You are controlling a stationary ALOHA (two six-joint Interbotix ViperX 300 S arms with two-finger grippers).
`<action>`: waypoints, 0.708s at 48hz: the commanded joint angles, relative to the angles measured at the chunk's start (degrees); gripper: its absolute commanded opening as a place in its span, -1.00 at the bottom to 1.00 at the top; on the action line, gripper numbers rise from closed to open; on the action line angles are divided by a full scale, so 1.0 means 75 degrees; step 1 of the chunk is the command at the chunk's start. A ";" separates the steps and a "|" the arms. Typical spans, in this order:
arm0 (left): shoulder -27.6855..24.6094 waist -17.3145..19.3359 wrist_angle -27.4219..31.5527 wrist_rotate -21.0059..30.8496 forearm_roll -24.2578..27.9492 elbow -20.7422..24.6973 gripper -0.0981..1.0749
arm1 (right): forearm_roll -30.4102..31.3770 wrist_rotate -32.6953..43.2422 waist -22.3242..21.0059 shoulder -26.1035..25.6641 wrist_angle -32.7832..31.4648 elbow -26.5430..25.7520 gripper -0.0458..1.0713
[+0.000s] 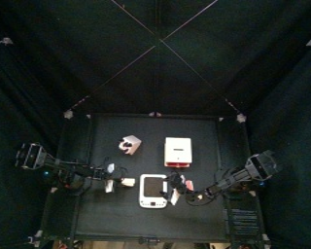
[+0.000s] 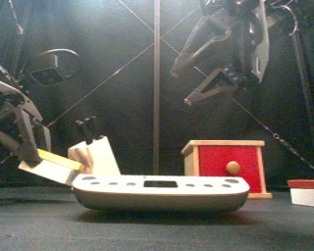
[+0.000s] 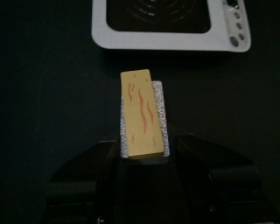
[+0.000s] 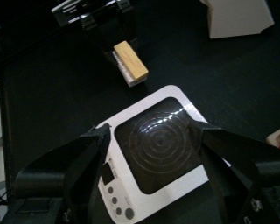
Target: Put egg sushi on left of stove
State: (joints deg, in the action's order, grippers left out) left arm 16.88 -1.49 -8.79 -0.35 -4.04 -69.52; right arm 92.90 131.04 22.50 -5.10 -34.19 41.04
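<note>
Item 1: egg sushi [image 3: 143, 118], a yellow slab on a white rice base. My left gripper [image 3: 145, 157] is clamped on its near end; its far end points at the stove [image 3: 171, 24]. The front view shows the sushi [image 2: 50, 170] tilted, just left of the stove [image 2: 160, 194] and apart from it; whether its low end touches the table I cannot tell. From my right wrist camera, the sushi [image 4: 130, 61] lies just beyond a stove [image 4: 157, 154] corner.

Item 2: stove, white, flat, with 1 round black burner and a row of small knobs. It sits near the table's [image 1: 100, 131] front edge, about mid-width [image 1: 153, 190].

Item 3: my right gripper [image 2: 223, 74], jaws apart, holding nothing, hanging high above the stove's right part.

Item 4: red box [image 2: 227, 168] with a wooden frame and 1 round knob, behind the stove to the right [image 1: 181, 152].

Item 5: knife block [image 2: 95, 154], pale, with dark handles, behind the stove's left end.

Item 6: small red and white block [image 2: 308, 192] at the right edge.
</note>
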 commanded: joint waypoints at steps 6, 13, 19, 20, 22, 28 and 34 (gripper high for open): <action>-0.0141 0.0082 -0.0082 0.0000 0.0012 0.0059 0.39 | -0.0035 0.0012 -0.0012 -0.0258 -0.0035 -0.0047 0.85; -0.0141 0.0094 -0.0082 0.0012 0.0000 0.0070 0.43 | -0.0059 0.0012 -0.0012 -0.0258 -0.0035 -0.0047 0.85; -0.0152 0.0094 -0.0047 0.0023 -0.0012 0.0059 0.50 | -0.0059 0.0012 -0.0012 -0.0270 -0.0035 -0.0047 0.86; -0.0152 0.0094 -0.0047 0.0023 -0.0023 0.0059 0.51 | -0.0059 0.0012 -0.0012 -0.0258 -0.0035 -0.0047 0.85; -0.0152 0.0094 -0.0047 0.0023 -0.0035 0.0059 0.54 | -0.0059 0.0012 0.0000 -0.0258 -0.0023 -0.0047 0.85; -0.0152 0.0094 -0.0047 0.0023 -0.0082 0.0059 0.66 | -0.0059 0.0012 -0.0012 -0.0258 -0.0023 -0.0047 0.85; -0.0141 0.0094 -0.0047 0.0023 -0.0094 0.0059 0.75 | -0.0059 0.0012 -0.0012 -0.0258 -0.0023 -0.0047 0.85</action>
State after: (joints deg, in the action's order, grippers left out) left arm 15.64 -1.05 -8.88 -0.26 -4.66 -69.61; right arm 92.29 131.04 22.59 -5.10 -34.19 41.22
